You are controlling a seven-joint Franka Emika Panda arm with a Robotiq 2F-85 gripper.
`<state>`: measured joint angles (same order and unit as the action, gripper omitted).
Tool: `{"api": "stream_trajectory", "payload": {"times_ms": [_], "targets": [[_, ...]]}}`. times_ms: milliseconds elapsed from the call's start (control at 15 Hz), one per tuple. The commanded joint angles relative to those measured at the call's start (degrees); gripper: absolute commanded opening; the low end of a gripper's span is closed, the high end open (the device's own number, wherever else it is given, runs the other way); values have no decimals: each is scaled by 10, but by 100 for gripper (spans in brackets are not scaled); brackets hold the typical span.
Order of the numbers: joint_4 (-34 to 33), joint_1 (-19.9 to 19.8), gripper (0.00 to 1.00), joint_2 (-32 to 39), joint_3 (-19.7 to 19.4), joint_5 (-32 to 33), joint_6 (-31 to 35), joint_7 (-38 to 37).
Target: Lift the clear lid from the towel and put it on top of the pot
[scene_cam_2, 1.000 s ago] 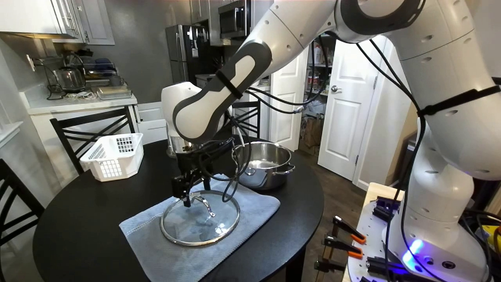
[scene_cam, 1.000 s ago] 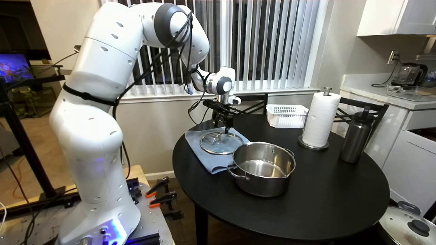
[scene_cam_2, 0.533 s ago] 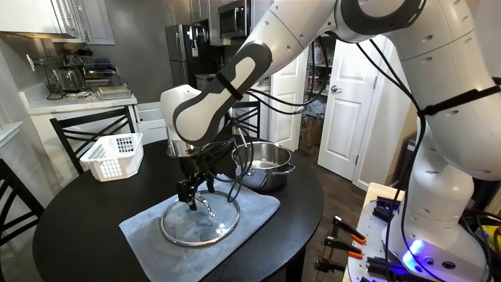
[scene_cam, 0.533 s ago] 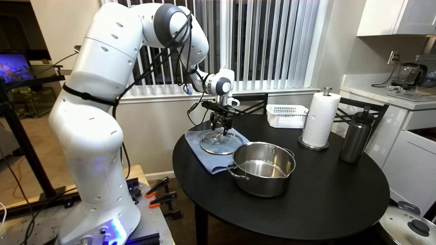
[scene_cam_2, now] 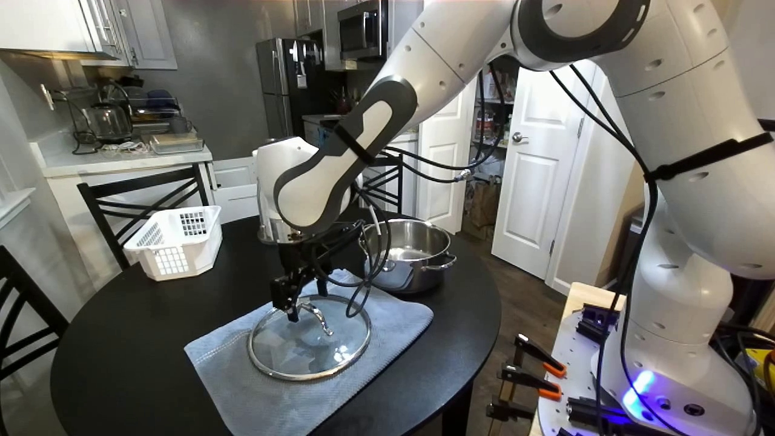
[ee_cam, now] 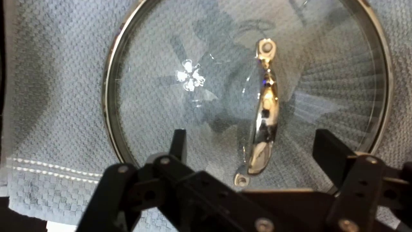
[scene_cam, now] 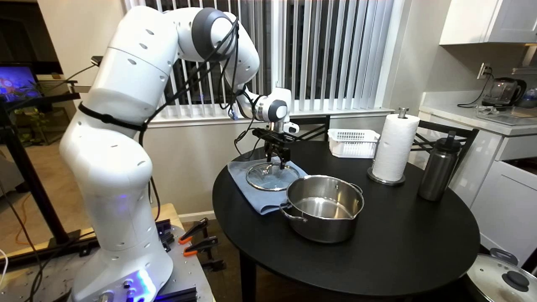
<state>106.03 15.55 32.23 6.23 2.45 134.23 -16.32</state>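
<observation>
On the left in an exterior view, the white arm [scene_cam: 121,96] stands beside the round dark surface [scene_cam: 402,239] and bends rightward over it. Next comes the folded towel [scene_cam: 247,176], probably put there to cushion glass and keep it from sliding. On it lies the clear lid [scene_cam: 268,180], flat and top side up, not yet lifted, so its arched metal handle [ee_cam: 267,106] is the natural thing to hold. Over the lid hangs the hand [ee_cam: 252,141], its fingers [ee_cam: 178,146] spread apart with nothing clamped between them. The wrist view has one finger on each side of the handle, which runs across their closing line, so they could pinch its narrow width; I take that to be why the hand is turned this way. Whether the tips are low enough for a firm hold I cannot tell.

Right of the towel, and nearer, stands the pot [scene_cam: 323,228], uncovered, just beside the towel's near corner; whether they touch is unclear. Such closeness should keep the carry short, though the lid must be raised above the pot's wall first. Farther right come a white basket [scene_cam: 354,147] at the far side, a paper roll [scene_cam: 395,147] and a metal bottle [scene_cam: 438,172], perhaps placed to be out of the way.
</observation>
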Motion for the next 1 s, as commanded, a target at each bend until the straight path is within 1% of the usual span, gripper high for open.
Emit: {"api": "stream_trajectory", "payload": {"times_ms": [0,67,133,267,333,533,800,867,933], "targets": [[14,7,100,-3,-6,-1,26,-10],[17,6,75,-2,-3,-5,34,-6],[16,6,73,-1,-3,-6,33,-5],[19,7,60,-3,-2,-7,33,-6],[23,10,53,-7,-4,-5,27,-10],[47,12,34,-20,-8,-4,42,-22],[97,21,7,-51,-23,0,88,-70],[113,26,3,-64,-26,1,105,-85],[128,32,1,-76,-29,4,122,-100]]}}
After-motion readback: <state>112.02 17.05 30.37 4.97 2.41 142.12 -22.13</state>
